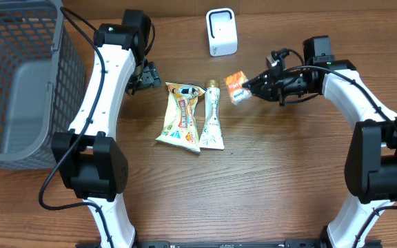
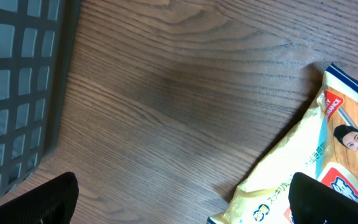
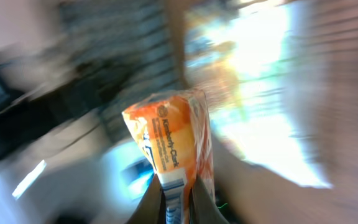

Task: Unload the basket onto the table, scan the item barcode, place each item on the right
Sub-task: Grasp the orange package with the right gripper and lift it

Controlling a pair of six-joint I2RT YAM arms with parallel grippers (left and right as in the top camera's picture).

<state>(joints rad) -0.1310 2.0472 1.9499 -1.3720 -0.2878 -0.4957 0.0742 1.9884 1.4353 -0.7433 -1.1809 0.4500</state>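
Overhead: right gripper (image 1: 248, 85) is clamped on the orange packet (image 1: 236, 87), held near the white scanner (image 1: 222, 32) but apart from it. Left gripper (image 1: 148, 76) is spread wide and empty, beside the yellow pouch (image 1: 182, 116); a tube (image 1: 212, 117) lies alongside the pouch. Left wrist: fingers (image 2: 39, 200) far apart, nothing between; pouch at right, basket (image 2: 17, 81) at left. Right wrist: packet pinched between the fingers; background blurred.
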